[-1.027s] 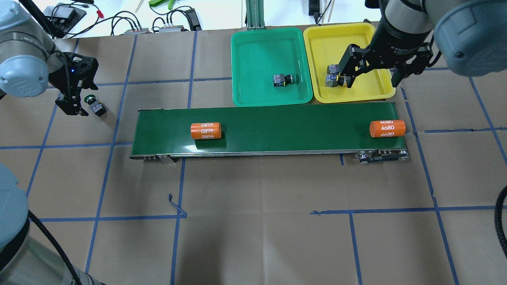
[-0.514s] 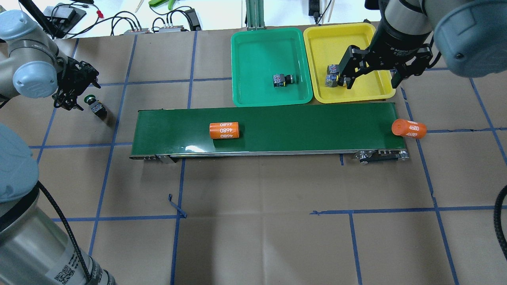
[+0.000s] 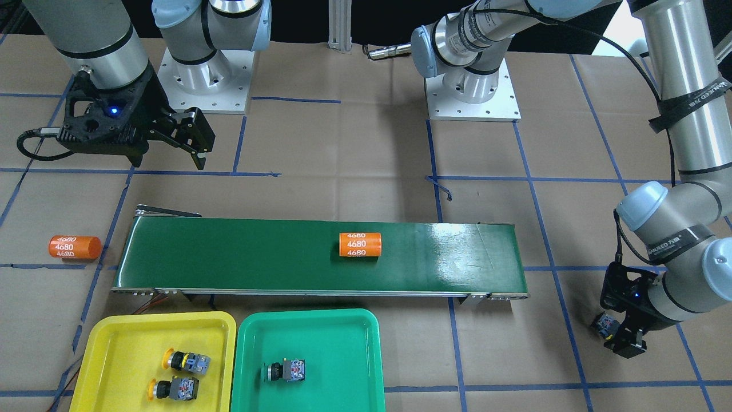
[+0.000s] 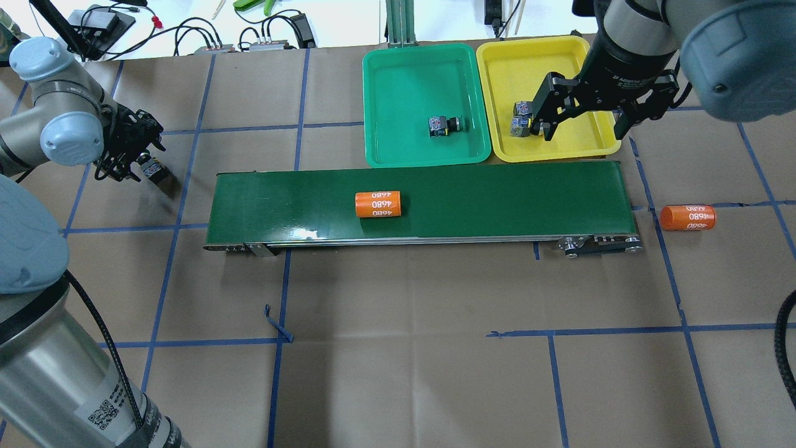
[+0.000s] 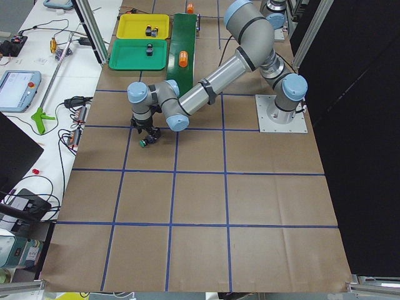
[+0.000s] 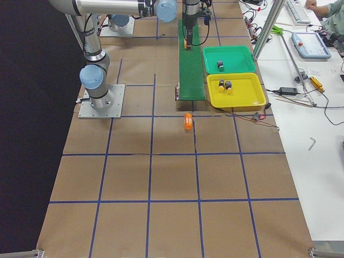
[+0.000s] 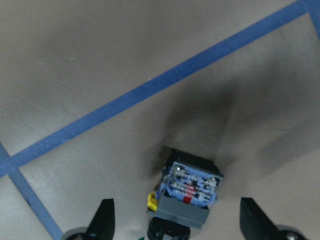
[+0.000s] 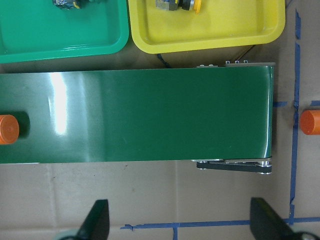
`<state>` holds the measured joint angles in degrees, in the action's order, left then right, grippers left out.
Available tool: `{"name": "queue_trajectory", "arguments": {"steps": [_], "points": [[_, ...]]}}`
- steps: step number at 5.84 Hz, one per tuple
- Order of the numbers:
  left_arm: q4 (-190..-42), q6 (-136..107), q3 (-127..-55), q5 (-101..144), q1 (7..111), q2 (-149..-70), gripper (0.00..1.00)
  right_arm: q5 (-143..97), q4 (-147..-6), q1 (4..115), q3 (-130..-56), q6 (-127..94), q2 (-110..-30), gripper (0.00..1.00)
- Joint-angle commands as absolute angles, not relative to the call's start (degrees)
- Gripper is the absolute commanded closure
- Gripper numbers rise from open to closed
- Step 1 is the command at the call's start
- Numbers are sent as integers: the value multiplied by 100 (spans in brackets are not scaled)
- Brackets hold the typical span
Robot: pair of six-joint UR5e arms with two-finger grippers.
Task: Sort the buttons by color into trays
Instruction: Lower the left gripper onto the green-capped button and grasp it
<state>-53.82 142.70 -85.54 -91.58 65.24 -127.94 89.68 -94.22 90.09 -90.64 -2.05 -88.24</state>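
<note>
The tabletop [image 4: 398,348], brown paper gridded with blue tape [image 4: 302,127], carries a dark-green conveyor belt [image 4: 497,199]. The green tray [image 4: 425,162] holds 1 green button [image 4: 444,125]; the yellow tray [image 4: 553,155] holds 2 yellow buttons [image 3: 186,361] [image 3: 173,388]. 2 orange cylinders [image 4: 377,204] [image 4: 687,217] read "4680": 1 on the belt, 1 on the tabletop off its end. The left hand [image 7: 177,222] straddles the 4th button [image 7: 190,192] on the tabletop, released. The right hand [image 8: 182,220] hangs released, empty.

A wide table [image 4: 398,373] covered in brown paper and marked into squares by blue tape lines [image 4: 622,330] fills the room, with a white bench [image 4: 348,18] strewn with black cables [image 4: 186,26] along one edge, a metal post [image 4: 398,22] rising there, and a black panel [image 5: 362,156] on the opposite side.
</note>
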Motion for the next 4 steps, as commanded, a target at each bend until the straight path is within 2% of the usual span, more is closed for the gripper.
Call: {"name": "queue_trajectory", "arguments": {"steps": [1,2,3,4], "points": [[-5300,14291,-8622,-9158,6521,-12841,46,8965,-9413,9009,-9070,-211,-8824,0],[-5291,14230,-8613,-9176,6521,-12815,87,8965,-9413,9009,-9070,-202,-8824,0],[-5326,14160,-8639,-9193,6539,-12693,95,8965,-9413,9009,-9079,-202,-8824,0],[-5509,13733,-8727,-9202,6600,-12474,95,8965,-9413,9009,-9079,-202,-8824,0]]}}
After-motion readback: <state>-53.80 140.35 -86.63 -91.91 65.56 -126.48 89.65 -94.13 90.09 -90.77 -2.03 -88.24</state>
